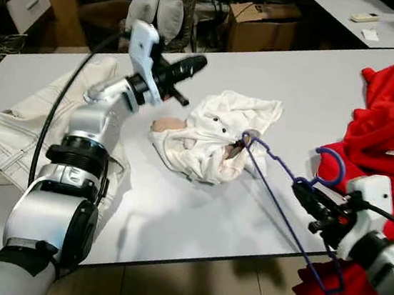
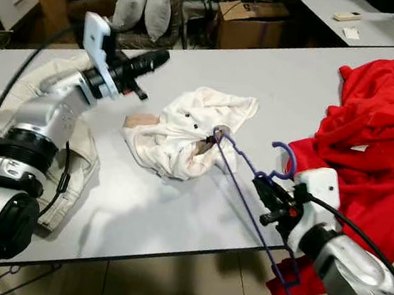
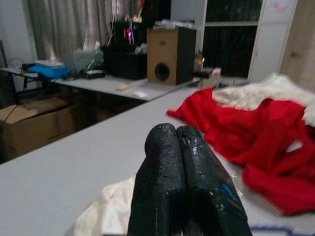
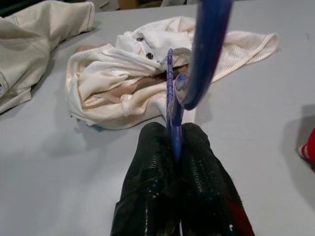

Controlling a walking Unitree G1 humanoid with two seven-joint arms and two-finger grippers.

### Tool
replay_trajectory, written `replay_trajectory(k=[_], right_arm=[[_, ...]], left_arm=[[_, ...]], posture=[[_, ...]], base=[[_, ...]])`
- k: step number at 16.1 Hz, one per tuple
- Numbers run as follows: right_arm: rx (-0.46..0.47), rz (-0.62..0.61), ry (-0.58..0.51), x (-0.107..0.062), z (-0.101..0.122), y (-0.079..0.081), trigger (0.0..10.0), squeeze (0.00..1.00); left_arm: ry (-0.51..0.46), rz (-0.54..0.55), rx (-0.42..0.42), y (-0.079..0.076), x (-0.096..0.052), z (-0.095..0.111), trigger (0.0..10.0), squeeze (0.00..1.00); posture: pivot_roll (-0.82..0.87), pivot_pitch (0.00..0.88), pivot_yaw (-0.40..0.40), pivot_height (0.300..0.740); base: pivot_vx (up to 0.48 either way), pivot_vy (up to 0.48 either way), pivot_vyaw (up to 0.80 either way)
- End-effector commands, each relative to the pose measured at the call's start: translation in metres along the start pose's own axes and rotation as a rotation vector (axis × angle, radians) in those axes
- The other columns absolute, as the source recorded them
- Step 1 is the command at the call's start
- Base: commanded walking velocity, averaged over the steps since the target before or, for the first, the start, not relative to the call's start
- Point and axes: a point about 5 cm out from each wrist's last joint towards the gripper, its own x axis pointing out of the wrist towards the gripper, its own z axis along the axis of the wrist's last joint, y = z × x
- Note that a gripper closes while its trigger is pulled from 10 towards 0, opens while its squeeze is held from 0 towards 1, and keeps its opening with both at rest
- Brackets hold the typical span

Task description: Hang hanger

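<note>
A blue wire hanger [image 1: 277, 200] is held by my right gripper [image 1: 300, 188], shut on it just below the hook [image 1: 331, 167]. One end of the hanger pokes into a crumpled white buttoned garment [image 1: 212, 139] in the middle of the grey table [image 1: 174, 217]; the other end hangs past the table's front edge. In the right wrist view the fingers [image 4: 197, 177] pinch the blue wire [image 4: 173, 113] with the white garment [image 4: 123, 88] ahead. My left gripper [image 1: 196, 64] is shut and empty, raised above the table to the left of the garment.
Red clothing [image 1: 391, 121] is piled at the table's right side. Beige trousers [image 1: 12, 132] lie at the left under my left arm. Behind the table stand a cardboard box [image 1: 262, 26], two pillows [image 1: 157, 6] and another table.
</note>
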Motion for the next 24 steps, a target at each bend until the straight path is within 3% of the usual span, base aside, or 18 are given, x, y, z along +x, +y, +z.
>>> replay_trajectory(k=[1,2,3,4,5,6,7,9,11,12,13,15,20,21,23,24], right_arm=[[-0.005,0.024,0.006,0.004,0.0,0.004,10.0,0.0],[-0.005,0.028,0.006,0.004,-0.001,0.005,10.0,0.0],[-0.005,0.027,0.003,0.004,0.0,0.004,10.0,0.0],[-0.006,0.018,0.0,0.003,0.0,0.003,10.0,0.0],[-0.007,0.007,0.0,0.001,-0.001,0.0,10.0,0.0],[-0.007,0.004,0.0,0.0,-0.001,0.0,10.0,0.0],[-0.009,0.005,0.0,-0.003,0.0,0.0,10.0,0.0],[-0.011,0.008,-0.001,-0.005,0.001,0.0,10.0,0.0],[-0.015,0.011,-0.003,-0.007,0.003,-0.001,10.0,0.0],[-0.016,0.014,-0.001,-0.008,0.003,0.0,10.0,0.0],[-0.017,0.014,0.001,-0.009,0.003,-0.001,10.0,0.0],[-0.026,0.008,0.012,-0.011,0.005,-0.004,10.0,0.0],[-0.035,0.009,0.019,-0.017,0.009,-0.003,10.0,0.0],[-0.036,0.008,0.022,-0.019,0.01,-0.003,10.0,0.0],[-0.037,0.006,0.029,-0.02,0.012,-0.004,10.0,0.0],[-0.039,0.006,0.03,-0.02,0.013,-0.004,10.0,0.0]], left_arm=[[0.043,-0.012,0.068,0.002,-0.001,0.006,0.0,0.0],[0.099,-0.024,0.116,0.001,-0.002,-0.001,0.0,0.0],[0.25,-0.033,0.198,-0.003,-0.008,-0.028,3.1,0.0],[0.365,-0.032,0.243,-0.006,-0.014,-0.051,10.0,0.0],[0.455,-0.035,0.309,-0.008,-0.021,-0.068,10.0,0.0],[0.494,-0.035,0.337,-0.008,-0.024,-0.076,10.0,1.0],[0.553,-0.014,0.394,-0.007,-0.026,-0.087,10.0,1.0],[0.563,0.013,0.385,-0.005,-0.025,-0.09,10.0,1.0],[0.503,0.068,0.302,-0.004,-0.021,-0.091,10.0,1.0],[0.414,0.073,0.198,-0.006,-0.016,-0.088,10.0,1.0],[0.399,0.07,0.182,-0.007,-0.015,-0.088,10.0,1.0],[0.437,0.056,0.21,-0.011,-0.012,-0.093,10.0,1.0],[0.481,0.18,0.202,-0.007,-0.015,-0.102,10.0,1.0],[0.471,0.214,0.129,-0.009,-0.016,-0.108,10.0,0.0],[0.499,0.197,0.041,-0.02,-0.016,-0.122,10.0,0.0],[0.52,0.196,0.045,-0.022,-0.016,-0.125,10.0,0.0]], posture=[[-0.09,0.0,0.095,0.74],[-0.09,0.0,0.096,0.74],[-0.1,0.0,0.098,0.74],[-0.1,0.0,0.103,0.74],[-0.11,0.0,0.106,0.74],[-0.11,0.0,0.107,0.74],[-0.12,0.0,0.111,0.74],[-0.13,0.0,0.114,0.74],[-0.14,0.0,0.114,0.74],[-0.15,0.0,0.113,0.74],[-0.16,0.0,0.113,0.74],[-0.18,0.0,0.107,0.74],[-0.22,0.0,0.106,0.74],[-0.23,0.0,0.103,0.74],[-0.24,0.0,0.098,0.74],[-0.25,0.0,0.098,0.74]], base=[[0.0,0.0,0.0],[0.0,0.0,0.0],[0.0,0.0,0.0],[0.0,0.0,0.0],[0.0,0.0,0.0],[0.0,0.0,0.0],[0.0,0.0,0.0],[0.0,0.0,0.0],[0.0,0.0,0.0],[0.0,0.0,0.0],[0.0,0.0,0.0],[0.0,0.0,0.0],[0.0,0.0,0.0],[0.0,0.0,0.0],[0.0,0.0,0.0],[0.0,0.0,0.0]])
